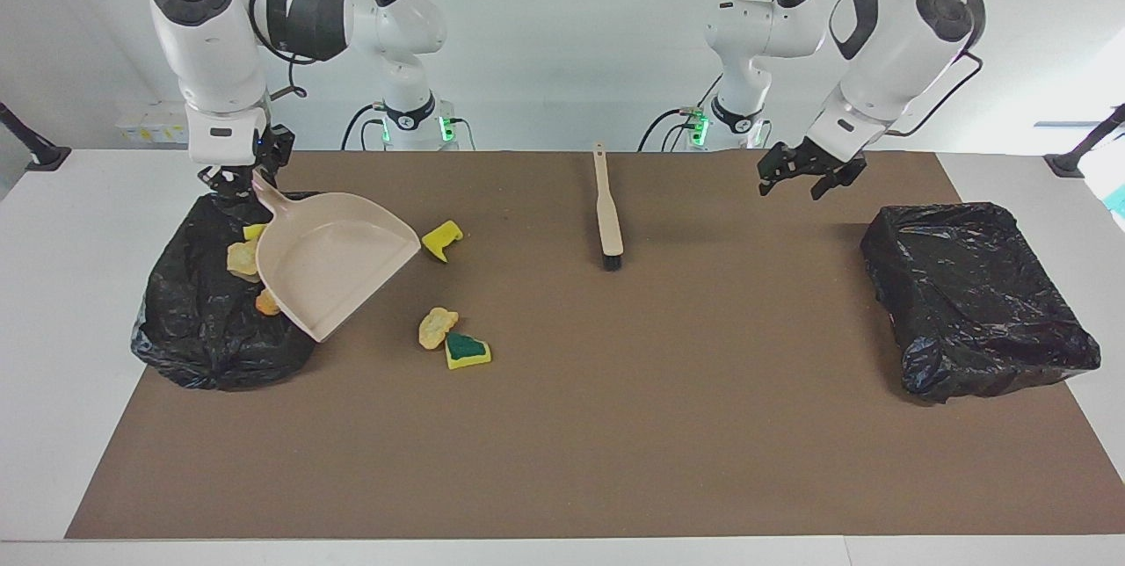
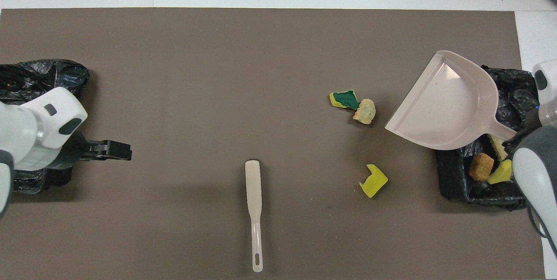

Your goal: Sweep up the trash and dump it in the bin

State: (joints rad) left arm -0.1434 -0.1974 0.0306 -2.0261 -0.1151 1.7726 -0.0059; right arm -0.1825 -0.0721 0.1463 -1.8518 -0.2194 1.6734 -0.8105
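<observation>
My right gripper (image 1: pixel 235 177) is shut on the handle of the beige dustpan (image 1: pixel 338 260) (image 2: pixel 444 106). The pan hangs tilted over the inner rim of the black-lined bin (image 1: pixel 206 337) (image 2: pixel 515 93), its mouth toward the table's middle. Several scraps of trash lie in the bin (image 1: pixel 239 257) (image 2: pixel 480 166). On the mat lie three more pieces of trash: a yellow sponge bit (image 1: pixel 442 239) (image 2: pixel 373 181), a tan lump (image 1: pixel 437 327) (image 2: pixel 364 111) and a green-faced sponge bit (image 1: pixel 467 351) (image 2: pixel 345 99). My left gripper (image 1: pixel 809 177) (image 2: pixel 109 149) hangs open and empty over the mat.
The beige brush (image 1: pixel 606 210) (image 2: pixel 253 201) lies flat at mid-table near the robots' edge, bristles away from them. A second black-lined bin (image 1: pixel 976 298) (image 2: pixel 39 75) stands at the left arm's end, close to my left gripper.
</observation>
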